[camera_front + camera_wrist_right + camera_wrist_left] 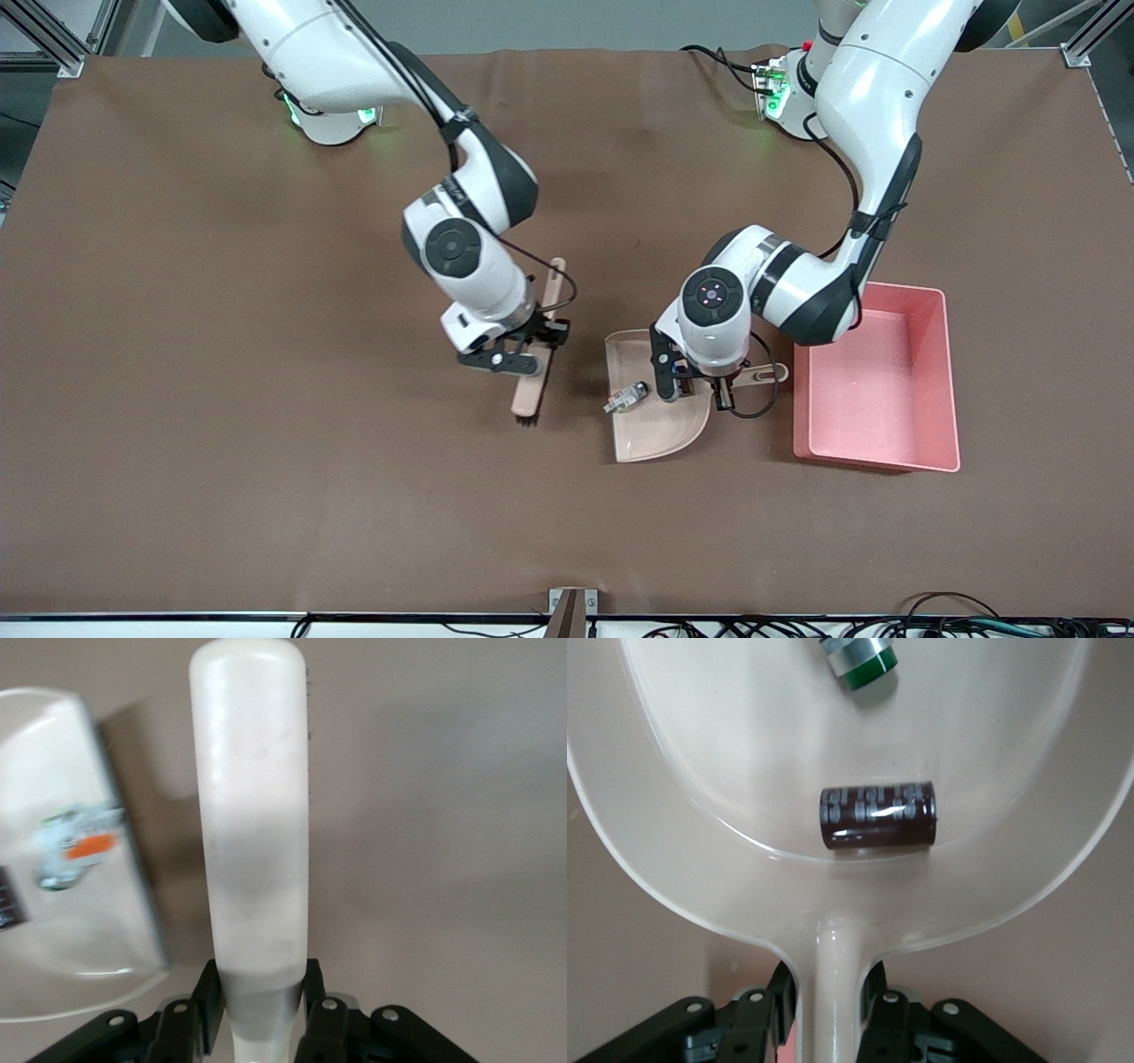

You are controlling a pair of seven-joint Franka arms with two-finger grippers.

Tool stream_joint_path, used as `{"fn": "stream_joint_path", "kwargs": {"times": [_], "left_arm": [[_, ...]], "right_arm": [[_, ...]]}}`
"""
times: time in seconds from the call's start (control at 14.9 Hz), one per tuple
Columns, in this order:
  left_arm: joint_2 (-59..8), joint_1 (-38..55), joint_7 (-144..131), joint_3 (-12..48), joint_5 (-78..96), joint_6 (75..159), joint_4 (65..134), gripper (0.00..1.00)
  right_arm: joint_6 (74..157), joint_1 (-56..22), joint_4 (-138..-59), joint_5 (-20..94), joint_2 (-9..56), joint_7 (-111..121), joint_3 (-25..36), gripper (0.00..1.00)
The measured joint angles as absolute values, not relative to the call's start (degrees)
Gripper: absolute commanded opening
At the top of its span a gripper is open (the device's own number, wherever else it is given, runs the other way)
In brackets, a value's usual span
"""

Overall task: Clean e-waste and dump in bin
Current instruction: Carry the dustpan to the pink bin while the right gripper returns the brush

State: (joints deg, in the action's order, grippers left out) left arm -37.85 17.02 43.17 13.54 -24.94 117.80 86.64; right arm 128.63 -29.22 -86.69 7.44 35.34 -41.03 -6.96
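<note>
The beige dustpan (660,430) is held up above the brown table beside the pink bin (877,381). The grey-white part with a green end (627,396) lies in the pan; it also shows in the left wrist view (859,660). The small dark block (877,815) lies in the pan near the handle. My left gripper (713,381) is shut on the dustpan handle (830,992). My right gripper (532,350) is shut on a pale brush (527,399), bristles down, beside the pan's open edge toward the right arm's end. The brush (252,815), the pan (80,930) and the grey-white part (75,846) show in the right wrist view.
The bin stands toward the left arm's end of the table, its wall close to the dustpan handle's tip (775,372). A black cable loops under my left gripper (753,412). Bare brown table (266,443) lies all round.
</note>
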Motion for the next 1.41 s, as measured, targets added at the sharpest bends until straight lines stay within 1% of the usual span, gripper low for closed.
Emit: {"fn": "stream_joint_path", "kwargs": {"times": [0.27,0.4,0.6,0.81,0.94,1.07,1.41], "left_arm": [[-36.86,10.7,43.65,13.37,-21.72,112.42,81.12,0.14],[-36.09,7.31,44.42,13.42,-21.13,111.83,79.29,0.14],[-32.96,3.87,45.54,13.44,-21.09,109.35,78.32,0.14],[-29.21,2.54,49.66,13.59,-20.94,103.21,78.61,0.15],[-26.44,1.67,50.81,13.65,-20.88,101.46,81.25,0.15],[-24.15,0.0,53.76,13.7,-20.87,101.81,85.3,0.15],[-20.88,-10.46,64.13,14.86,-20.78,110.61,94.57,0.15]], "right_arm": [[123.56,-22.59,-86.74,7.2,33.01,-34.33,-6.76,0.01],[121.7,-18.29,-86.75,7.01,32.59,-30.14,-6.63,0.01],[120.27,-10.93,-87.23,6.84,32.22,-22.57,-6.51,0.01],[119.94,-5.23,-89.06,5.4,31.85,-17.83,-6.56,0.01],[120.0,-2.82,-90.81,2.11,31.48,-17.56,-6.59,0.01],[120.18,-0.28,-92.41,0.62,31.2,-16.45,-6.58,0.01],[123.77,5.81,-96.37,0.47,30.51,-10.1,-6.6,0.01]]}}
